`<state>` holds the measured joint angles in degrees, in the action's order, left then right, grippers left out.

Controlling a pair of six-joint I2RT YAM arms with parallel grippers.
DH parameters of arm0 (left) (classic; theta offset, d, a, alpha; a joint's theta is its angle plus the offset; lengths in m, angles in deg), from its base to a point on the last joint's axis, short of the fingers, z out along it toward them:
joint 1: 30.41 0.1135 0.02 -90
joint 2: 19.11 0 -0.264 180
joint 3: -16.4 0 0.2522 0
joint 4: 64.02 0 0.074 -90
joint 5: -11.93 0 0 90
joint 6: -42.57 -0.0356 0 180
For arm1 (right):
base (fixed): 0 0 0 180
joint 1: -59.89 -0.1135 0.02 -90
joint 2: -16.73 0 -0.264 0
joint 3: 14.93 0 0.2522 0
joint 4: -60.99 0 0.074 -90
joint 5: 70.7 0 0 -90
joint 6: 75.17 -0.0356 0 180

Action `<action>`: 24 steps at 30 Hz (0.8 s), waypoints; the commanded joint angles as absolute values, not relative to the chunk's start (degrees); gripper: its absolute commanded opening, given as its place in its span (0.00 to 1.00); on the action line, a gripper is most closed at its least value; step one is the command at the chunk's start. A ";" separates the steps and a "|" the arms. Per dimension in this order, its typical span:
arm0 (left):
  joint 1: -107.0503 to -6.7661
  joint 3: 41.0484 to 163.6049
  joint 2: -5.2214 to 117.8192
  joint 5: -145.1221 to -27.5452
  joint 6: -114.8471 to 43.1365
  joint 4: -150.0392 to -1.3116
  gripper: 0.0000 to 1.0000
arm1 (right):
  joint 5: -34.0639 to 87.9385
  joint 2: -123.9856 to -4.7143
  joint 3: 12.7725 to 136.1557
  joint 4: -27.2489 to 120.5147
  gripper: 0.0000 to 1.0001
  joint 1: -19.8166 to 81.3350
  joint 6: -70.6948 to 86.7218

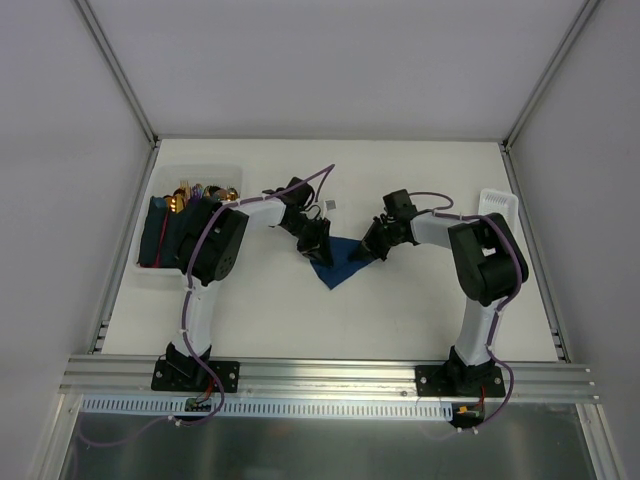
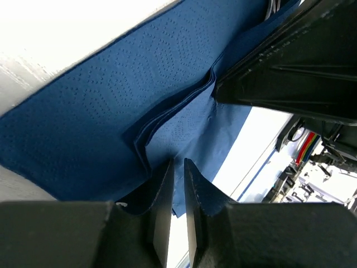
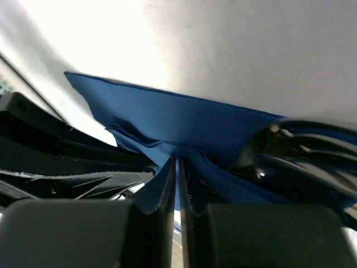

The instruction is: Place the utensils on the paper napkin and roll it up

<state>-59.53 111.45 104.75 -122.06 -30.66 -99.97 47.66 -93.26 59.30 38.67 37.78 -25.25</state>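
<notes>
A: Top view?
B: The paper napkin [image 1: 335, 268] lies mid-bench [image 1: 400, 320], between both arms.
A: Left wrist view?
B: The left jaws are nearly closed, pinching a napkin edge.
A: Right wrist view?
B: The right jaws are clamped on the napkin fold, with a shiny utensil [image 3: 279, 151] wrapped alongside.

On the white tabletop [image 1: 300, 320] there are one thin dark navy-blue paper napkin [image 1: 335, 268], one clear plastic bin [image 1: 150, 275] at the far left, and one white plastic tray [image 1: 498, 203] at the far right.
</notes>
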 commanded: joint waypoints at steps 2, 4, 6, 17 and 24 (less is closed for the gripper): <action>-60.12 111.63 107.45 -115.09 -31.09 -100.89 0.13 | 43.46 -94.37 58.50 35.28 0.15 38.18 -20.95; -59.85 111.46 107.89 -114.20 -31.44 -101.42 0.12 | 44.34 -91.66 58.59 35.36 0.30 38.88 -19.72; -59.68 111.37 108.16 -114.02 -31.53 -101.51 0.12 | 44.70 -89.45 58.42 35.63 0.34 39.93 -19.01; -59.68 111.72 107.37 -115.16 -32.14 -101.95 0.12 | 51.02 -78.90 41.74 64.07 0.25 42.31 -28.92; -59.68 111.63 107.28 -115.51 -32.32 -101.95 0.12 | 49.97 -81.61 30.04 91.59 0.20 41.96 -42.20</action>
